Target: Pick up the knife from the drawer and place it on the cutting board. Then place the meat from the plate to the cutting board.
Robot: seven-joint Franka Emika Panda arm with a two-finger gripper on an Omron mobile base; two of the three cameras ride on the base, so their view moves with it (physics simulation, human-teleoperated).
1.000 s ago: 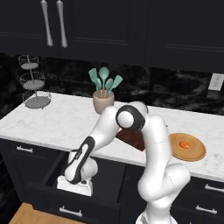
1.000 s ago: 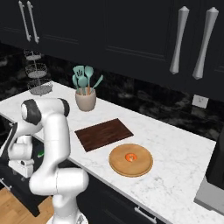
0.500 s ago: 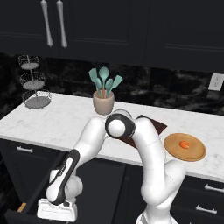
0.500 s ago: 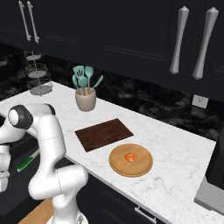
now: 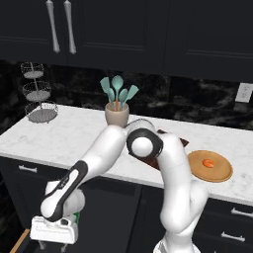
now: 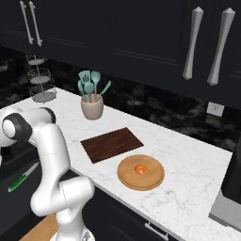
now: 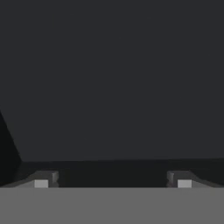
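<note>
The knife (image 6: 21, 178), green-handled with a short silver blade, lies in the dark inside of the open drawer (image 6: 19, 157) below the counter's front edge. A sliver of its green handle (image 5: 75, 217) shows right beside my white hand (image 5: 53, 230), which hangs low at the lower left. In the hand view my gripper (image 7: 113, 183) is open, its fingertips (image 7: 41, 183) wide apart, with nothing between them and a plain dark surface ahead. The dark cutting board (image 6: 111, 143) lies bare on the counter. Beside it is the tan plate (image 6: 153, 181) with the orange-red meat (image 6: 140, 169) on it.
A beige pot of teal spatulas (image 6: 92, 101) stands behind the board, and a wire tiered stand (image 6: 41, 84) at the counter's far left. My own arm (image 5: 143, 146) hides part of the board in the left base view. Wooden floor (image 5: 20, 242) shows below the drawer.
My arm has swung down and left from the drawer's front to low over the open drawer. The knife, partly hidden a second ago, now lies uncovered in the right base view.
</note>
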